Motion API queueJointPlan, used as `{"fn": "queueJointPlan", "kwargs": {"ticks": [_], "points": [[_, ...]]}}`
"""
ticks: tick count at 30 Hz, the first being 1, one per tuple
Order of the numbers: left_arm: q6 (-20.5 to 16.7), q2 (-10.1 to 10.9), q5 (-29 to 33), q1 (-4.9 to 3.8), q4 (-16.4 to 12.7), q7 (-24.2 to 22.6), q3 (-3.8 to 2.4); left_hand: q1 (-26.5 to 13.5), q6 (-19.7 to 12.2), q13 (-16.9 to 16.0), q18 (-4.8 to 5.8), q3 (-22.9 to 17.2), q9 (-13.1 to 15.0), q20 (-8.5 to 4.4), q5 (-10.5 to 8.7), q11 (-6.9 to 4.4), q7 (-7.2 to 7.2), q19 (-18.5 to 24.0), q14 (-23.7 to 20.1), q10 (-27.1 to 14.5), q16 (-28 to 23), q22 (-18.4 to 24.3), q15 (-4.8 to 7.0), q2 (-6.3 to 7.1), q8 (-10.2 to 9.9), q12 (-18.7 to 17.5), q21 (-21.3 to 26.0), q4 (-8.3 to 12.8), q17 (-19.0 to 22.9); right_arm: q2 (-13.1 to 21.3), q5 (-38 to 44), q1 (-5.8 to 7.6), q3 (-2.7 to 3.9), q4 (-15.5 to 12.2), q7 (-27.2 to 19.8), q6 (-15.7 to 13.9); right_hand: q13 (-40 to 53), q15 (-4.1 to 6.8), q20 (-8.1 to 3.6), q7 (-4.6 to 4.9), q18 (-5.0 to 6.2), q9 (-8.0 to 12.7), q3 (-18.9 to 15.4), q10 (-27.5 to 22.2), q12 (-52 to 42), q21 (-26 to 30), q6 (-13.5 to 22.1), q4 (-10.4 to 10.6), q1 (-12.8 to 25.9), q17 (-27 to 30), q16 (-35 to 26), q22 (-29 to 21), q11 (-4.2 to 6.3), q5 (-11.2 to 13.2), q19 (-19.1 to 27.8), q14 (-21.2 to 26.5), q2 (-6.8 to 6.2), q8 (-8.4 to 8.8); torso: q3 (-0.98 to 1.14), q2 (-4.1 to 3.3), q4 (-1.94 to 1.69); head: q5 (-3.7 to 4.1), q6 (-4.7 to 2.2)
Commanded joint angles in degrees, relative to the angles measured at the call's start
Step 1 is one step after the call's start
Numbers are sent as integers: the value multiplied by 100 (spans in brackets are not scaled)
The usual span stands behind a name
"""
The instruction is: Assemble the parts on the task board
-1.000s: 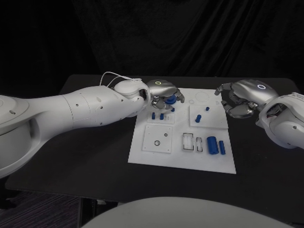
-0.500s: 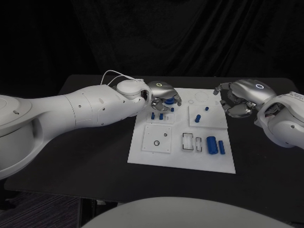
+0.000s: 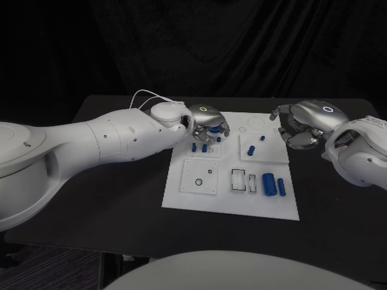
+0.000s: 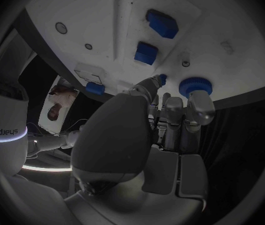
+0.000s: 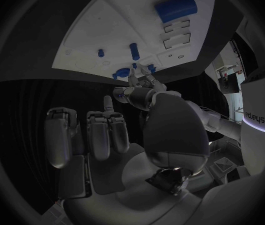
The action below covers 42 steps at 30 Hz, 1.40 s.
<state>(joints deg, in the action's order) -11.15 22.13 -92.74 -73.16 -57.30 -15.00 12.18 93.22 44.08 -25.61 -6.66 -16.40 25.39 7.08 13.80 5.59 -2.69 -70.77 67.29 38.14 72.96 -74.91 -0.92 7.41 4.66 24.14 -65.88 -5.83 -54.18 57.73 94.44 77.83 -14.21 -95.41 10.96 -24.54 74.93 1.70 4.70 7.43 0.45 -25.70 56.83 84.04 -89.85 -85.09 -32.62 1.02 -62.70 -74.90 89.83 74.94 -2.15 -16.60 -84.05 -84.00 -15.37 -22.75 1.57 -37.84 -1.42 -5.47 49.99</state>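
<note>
Left hand: the left hand (image 3: 207, 118) is empty, its fingers reaching around a blue round knob (image 4: 195, 86), above the task board (image 3: 209, 199).
Right hand: the right hand (image 3: 301, 128) is empty, fingers loosely apart, beside the board.
Progress: several blue cylinders (image 3: 268, 183) lie loose; much remains, I judge.

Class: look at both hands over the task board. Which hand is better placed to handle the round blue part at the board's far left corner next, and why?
Left. The left hand is already over the round blue part, fingers at it. The right hand hangs off the task board's far right edge, holding nothing.

Probably a lab: black-draped backdrop (image 3: 193, 42), black table (image 3: 98, 199).
</note>
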Motion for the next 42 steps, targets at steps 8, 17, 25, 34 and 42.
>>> {"fn": "queueJointPlan", "kwargs": {"ticks": [8,17,25,34,42], "points": [[-1,-118,-41,74,160,-122,-6,-48,138,-10,64,-39,-13,-20,35,-9,-10,-27,-3,64,10,-715,6,-2,91,80,9,42,36,8,14,-5,5,-25,-13,-30,1507,10,-19,4,121,-31,-18,596,-15,76,121,-7,38,-1510,17,1288,38,42,-205,-600,59,-90,-1,2,-4,16,1],[-13,-219,-41,132,309,-174,-6,-38,155,-15,55,-63,-18,-25,59,-12,-2,3,-32,68,-4,-704,6,-3,100,95,47,58,67,3,-23,-5,5,-32,-87,-6,1479,30,-40,-19,176,-123,811,564,4,257,427,-176,284,-1510,17,1219,54,17,-42,-600,-78,-464,-1,-4,3,27,1],[-15,-279,-41,163,409,-215,-7,-38,169,-18,56,-87,-23,-28,83,-13,1,3,-45,75,-8,-706,6,-17,106,108,47,63,78,3,-28,-4,5,-40,-112,-4,1394,53,-64,-46,207,-113,1295,460,66,322,550,-466,598,-1510,17,1181,76,22,55,-600,-123,-623,-5,2,-13,54,1],[-39,-329,-41,183,498,-253,-7,-30,214,-9,59,-205,-48,-45,290,-21,11,-5,-54,103,11,-715,17,-21,126,137,30,113,87,-5,-29,-4,5,-39,-66,13,1306,58,-71,-50,246,-99,1489,352,131,422,609,-616,738,-1477,-4,1130,79,24,180,-583,-106,-694,-3,-2,-7,58,1],[-81,-373,-41,194,573,-311,-7,-80,393,2,71,-310,-34,-62,337,-45,12,-47,-14,216,58,-733,33,-24,217,185,-36,137,62,-23,-29,-4,5,-27,2,71,1300,59,-73,-46,250,-98,1512,344,136,428,624,-635,739,-1470,-8,1126,77,25,190,-579,-94,-704,-2,-1,-10,75,1]]}}
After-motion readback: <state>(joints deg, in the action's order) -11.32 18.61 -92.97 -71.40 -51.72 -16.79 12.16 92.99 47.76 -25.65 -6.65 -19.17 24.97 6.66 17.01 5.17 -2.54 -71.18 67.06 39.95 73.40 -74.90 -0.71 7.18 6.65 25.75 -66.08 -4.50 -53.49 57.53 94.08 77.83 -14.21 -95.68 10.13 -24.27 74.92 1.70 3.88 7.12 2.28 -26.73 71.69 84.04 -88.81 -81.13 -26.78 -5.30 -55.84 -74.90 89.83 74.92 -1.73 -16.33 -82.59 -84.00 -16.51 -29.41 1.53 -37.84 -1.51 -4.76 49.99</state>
